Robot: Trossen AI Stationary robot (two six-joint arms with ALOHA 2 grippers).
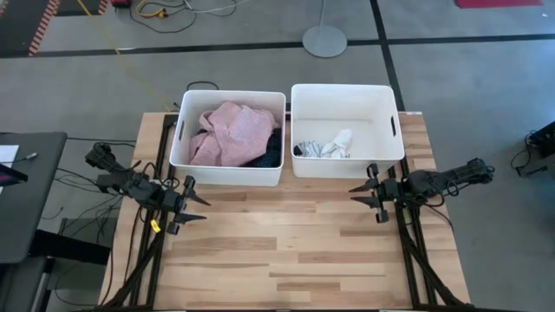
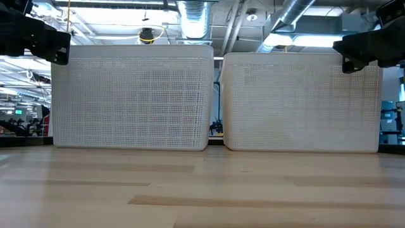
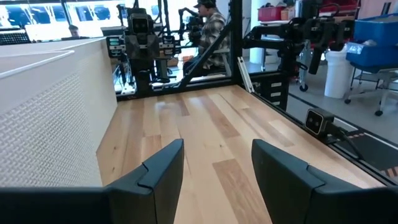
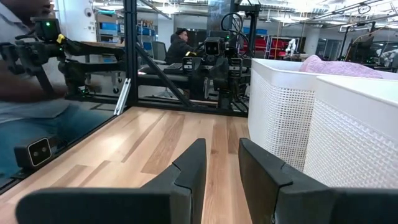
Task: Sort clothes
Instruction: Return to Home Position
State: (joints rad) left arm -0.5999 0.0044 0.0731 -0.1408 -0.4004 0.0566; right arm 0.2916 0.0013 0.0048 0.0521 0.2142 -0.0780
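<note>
Left hand (image 1: 196, 201) and right hand (image 1: 359, 194) hung open, empty, above surface (image 1: 286, 251); pink shirt (image 1: 236, 132) in left bin (image 1: 178, 143), socks (image 1: 334, 146) in right bin (image 1: 347, 87); careless homing swing could clip a rim.

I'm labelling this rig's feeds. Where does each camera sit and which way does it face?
High: above the table, looking straight down; left hand and right hand, open, before left bin and right bin.
Low: at tabletop height, facing the bins' front walls; arm parts at top corners.
Left wrist: on the left arm, looking across the table past its fingers, left bin alongside.
Right wrist: on the right arm, facing the opposite way past its fingers; pink shirt in the left bin.
Shared: both wrist views show the tabletop and bins.
</note>
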